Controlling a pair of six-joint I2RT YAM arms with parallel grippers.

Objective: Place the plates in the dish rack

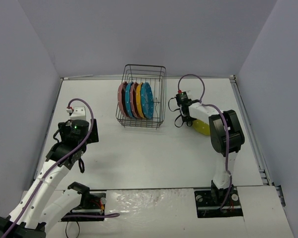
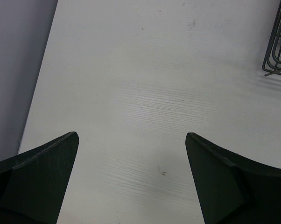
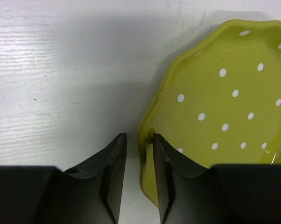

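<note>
Left gripper (image 2: 132, 136) wide open over the bench (image 2: 154, 70), holding nothing. Right gripper (image 3: 139, 136) almost shut, thin gap around the rim of the lime green plate (image 3: 224, 107), flat on the bench to its right; maybe not squeezing yet. Farther back, to the left: dish rack (image 1: 160, 101), five plates (image 1: 134, 99) standing inside.

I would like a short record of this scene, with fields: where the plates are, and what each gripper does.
rack: black wire, far middle of table
plates in rack: five, on edge; pink, blue, pink, orange, blue
green plate: flat on table, right of rack
left gripper: wide open, empty, over bare table
right gripper: jaws narrowly apart astride green plate's rim, not clamped
</note>
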